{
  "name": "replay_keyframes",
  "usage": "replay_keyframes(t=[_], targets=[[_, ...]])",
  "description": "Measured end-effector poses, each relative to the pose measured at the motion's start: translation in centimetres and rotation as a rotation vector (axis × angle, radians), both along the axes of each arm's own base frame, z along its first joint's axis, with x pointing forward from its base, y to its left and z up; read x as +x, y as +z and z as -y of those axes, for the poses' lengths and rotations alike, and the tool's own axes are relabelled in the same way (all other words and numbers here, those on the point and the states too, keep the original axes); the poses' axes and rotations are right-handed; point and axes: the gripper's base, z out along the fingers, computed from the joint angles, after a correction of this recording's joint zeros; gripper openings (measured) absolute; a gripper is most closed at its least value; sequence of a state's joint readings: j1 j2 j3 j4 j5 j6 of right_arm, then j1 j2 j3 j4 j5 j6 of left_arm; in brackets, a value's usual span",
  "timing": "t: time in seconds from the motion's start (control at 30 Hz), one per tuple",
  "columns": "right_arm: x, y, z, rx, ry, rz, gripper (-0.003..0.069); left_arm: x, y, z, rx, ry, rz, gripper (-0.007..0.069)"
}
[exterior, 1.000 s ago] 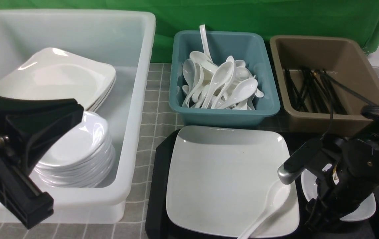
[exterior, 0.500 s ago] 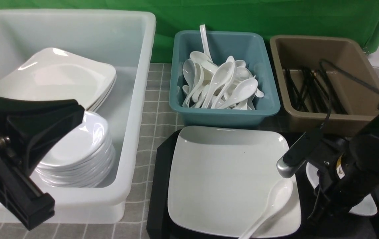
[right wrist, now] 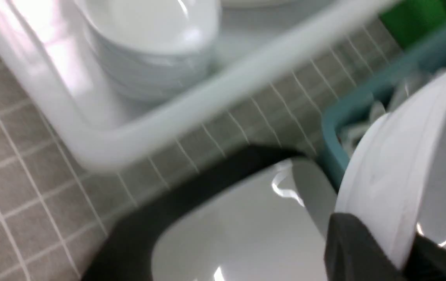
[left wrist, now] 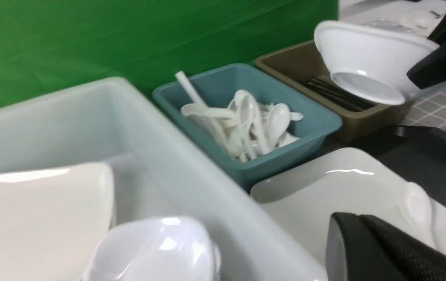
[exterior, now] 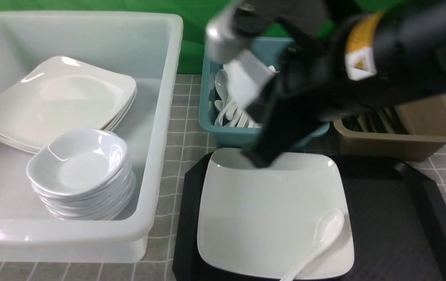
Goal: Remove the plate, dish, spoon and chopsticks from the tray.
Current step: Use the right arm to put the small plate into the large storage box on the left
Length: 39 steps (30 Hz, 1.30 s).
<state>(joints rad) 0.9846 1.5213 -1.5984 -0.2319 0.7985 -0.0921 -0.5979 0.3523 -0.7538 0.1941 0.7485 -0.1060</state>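
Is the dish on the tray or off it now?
Off. The right hand grips the dish by its rim, raised in the air; the right part of the tray shows no dish.

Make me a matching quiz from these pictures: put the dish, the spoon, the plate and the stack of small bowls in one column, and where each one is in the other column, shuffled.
Things:
1. dish
2. spoon
3. plate
4. stack of small bowls

Places:
A. flat on the tray
B. inside the white tub
C. clamped in the right gripper, up in the air
D. lying on a corner of the plate

Pairs: 1-C, 2-D, 3-A, 4-B.
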Motion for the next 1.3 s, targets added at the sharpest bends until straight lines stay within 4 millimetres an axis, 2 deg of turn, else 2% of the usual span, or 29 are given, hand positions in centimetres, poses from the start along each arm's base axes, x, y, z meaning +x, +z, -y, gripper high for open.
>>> replay_keyframes(t=[0.1,0.17,0.2,0.3,0.47,0.7,0.8,0.93,1.0,1.03,1.17,1.23,1.27,1.3], targets=[[0.5,-0.4,-5.0,-0.015,0.123,0.06,0.0061,-1.8,-0.7,-2.3,-0.014,0.104,-0.031,0.0006],[1.0,-1.4,-7.2,-0.041,0.166,0.074,0.0061,-2.6,-1.0,-3.0,-0.02,0.133,-0.04,0.0006],[1.6,-2.4,-9.3,-0.058,0.197,0.083,0.0061,-3.5,-1.2,-3.8,-0.04,0.149,-0.023,0.0006],[3.1,-4.9,-12.9,-0.081,0.228,0.081,0.0061,-4.8,-1.5,-4.8,-0.073,0.159,0.005,0.0006],[4.9,-8.7,-16.5,-0.104,0.237,0.065,0.0061,-5.4,-1.6,-5.2,-0.093,0.159,0.025,0.0006],[5.7,-11.7,-18.0,-0.13,0.241,0.037,0.0064,-5.4,-1.6,-5.2,-0.097,0.158,0.026,0.0006],[5.8,-12.3,-18.3,-0.131,0.243,0.036,0.0099,-5.4,-1.5,-5.2,-0.093,0.155,0.035,0.0006],[5.7,-12.4,-18.4,-0.12,0.243,0.023,0.0244,-5.4,-1.5,-5.1,-0.097,0.151,0.038,0.0006],[5.6,-12.4,-18.3,-0.127,0.235,0.009,0.0372,-5.4,-1.5,-5.1,-0.103,0.144,0.034,0.0006],[5.6,-12.4,-18.2,-0.133,0.232,0.002,0.0398,-5.4,-1.5,-5.0,-0.104,0.143,0.033,0.0006],[4.5,-11.0,-17.2,-0.179,0.222,-0.039,0.0498,-5.4,-1.5,-5.0,-0.109,0.139,0.033,0.0006],[3.7,-9.6,-16.1,-0.222,0.211,-0.072,0.0507,-5.5,-1.4,-4.9,-0.118,0.131,0.036,0.0006],[3.1,-8.2,-15.1,-0.244,0.203,-0.089,0.0499,-5.4,-1.3,-4.8,-0.125,0.123,0.039,0.0006],[2.9,-7.9,-14.8,-0.253,0.2,-0.097,0.0495,-5.4,-1.3,-4.7,-0.13,0.117,0.039,0.0006]])
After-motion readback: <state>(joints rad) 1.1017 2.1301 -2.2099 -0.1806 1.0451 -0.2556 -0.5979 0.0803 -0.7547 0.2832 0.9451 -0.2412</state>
